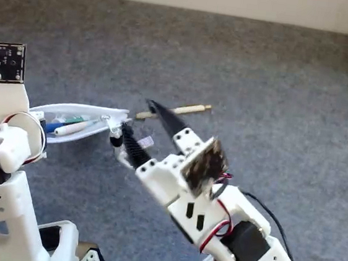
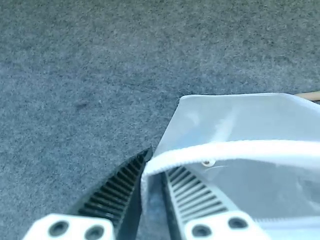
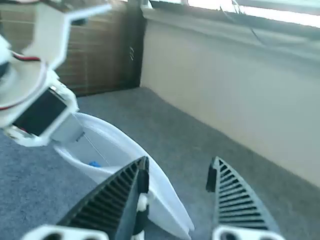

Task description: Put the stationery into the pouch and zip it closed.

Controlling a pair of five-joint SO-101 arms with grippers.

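The white pouch (image 1: 79, 111) lies open on the grey carpet with pens (image 1: 75, 126) inside it. My left gripper (image 2: 156, 169) is shut on the rim at one end of the pouch (image 2: 250, 120). My right gripper (image 1: 135, 116) stands open at the pouch's other end; one finger is close beside the pouch (image 3: 115, 142), and nothing is held between the fingers of the gripper (image 3: 180, 165). A wooden pencil (image 1: 192, 110) lies on the carpet just past the pouch's end, partly under the right gripper's upper finger.
The left arm's white body (image 1: 4, 150) covers the pouch's near-left end. A pale wall (image 3: 240, 95) runs along the far side of the carpet. Open carpet (image 1: 278, 85) stretches to the right and behind the pencil.
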